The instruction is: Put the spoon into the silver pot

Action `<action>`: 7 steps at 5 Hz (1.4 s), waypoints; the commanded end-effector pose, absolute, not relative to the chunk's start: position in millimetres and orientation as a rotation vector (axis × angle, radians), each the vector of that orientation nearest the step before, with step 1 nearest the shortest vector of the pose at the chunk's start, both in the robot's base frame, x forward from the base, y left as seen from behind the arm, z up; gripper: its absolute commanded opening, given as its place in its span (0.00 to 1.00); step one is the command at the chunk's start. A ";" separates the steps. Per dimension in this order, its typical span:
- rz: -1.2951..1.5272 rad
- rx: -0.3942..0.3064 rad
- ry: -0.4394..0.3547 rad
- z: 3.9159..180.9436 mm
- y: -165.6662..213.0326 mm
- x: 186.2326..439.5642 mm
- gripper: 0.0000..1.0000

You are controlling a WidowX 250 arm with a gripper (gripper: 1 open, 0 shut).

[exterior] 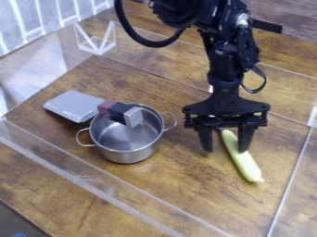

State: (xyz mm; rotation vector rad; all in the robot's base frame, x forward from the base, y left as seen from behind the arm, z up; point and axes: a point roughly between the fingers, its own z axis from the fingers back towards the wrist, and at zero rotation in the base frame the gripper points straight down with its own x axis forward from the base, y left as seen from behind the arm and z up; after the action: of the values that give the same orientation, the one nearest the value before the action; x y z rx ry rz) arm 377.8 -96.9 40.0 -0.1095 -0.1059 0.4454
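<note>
On the wooden table we see the gripper pointing down, its jaws apart and straddling the upper end of the spoon, which lies flat to the right of the silver pot.

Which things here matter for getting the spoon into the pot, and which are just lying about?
For the job: spoon, silver pot, hand straddling the spoon's upper end.
Lying about: flat grey-bladed utensil, its handle over the pot's rim.
</note>
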 end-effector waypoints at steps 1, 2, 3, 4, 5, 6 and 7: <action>0.408 -0.115 -0.125 53.5 -87.4 376.6 0.00; 0.419 -0.106 -0.111 52.9 -96.2 378.9 0.00; 0.428 -0.093 -0.098 49.7 -105.3 382.2 0.00; 0.340 -0.089 -0.087 48.8 -107.8 383.1 0.00; 0.250 -0.085 -0.074 47.2 -110.1 383.5 0.00; 0.201 -0.082 -0.083 73.3 -101.2 387.6 0.00; 0.202 -0.077 -0.095 96.2 -106.2 388.3 0.00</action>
State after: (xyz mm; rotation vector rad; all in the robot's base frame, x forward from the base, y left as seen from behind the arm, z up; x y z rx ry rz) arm 381.7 -103.2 58.2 -0.0444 0.0030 0.2165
